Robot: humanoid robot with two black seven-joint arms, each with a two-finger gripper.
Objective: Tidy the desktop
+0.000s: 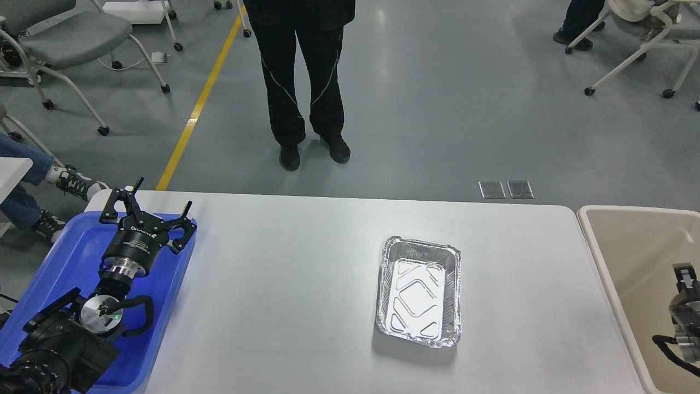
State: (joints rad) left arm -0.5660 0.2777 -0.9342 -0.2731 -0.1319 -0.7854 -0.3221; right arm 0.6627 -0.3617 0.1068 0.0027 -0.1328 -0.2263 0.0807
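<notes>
Foil tray (419, 291) lies on the surface (284, 284), long axis running away from me, nearer the right pincer (683, 272), whose state I cannot tell; left pincer (158, 210), spread open, hovers well apart over the blue tray (71, 246).

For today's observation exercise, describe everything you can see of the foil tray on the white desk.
The foil tray is a shiny, silver, rectangular container that looks like thin aluminium, with crinkled sloping walls, a rolled rim and rounded corners. Raised lines are pressed into its flat bottom. It is empty and sits upright, open side up, its long side running away from the robot, right of centre on the desktop. Only the desk touches it; it casts a shadow at its near edge. Both arms are well away from it.
</notes>
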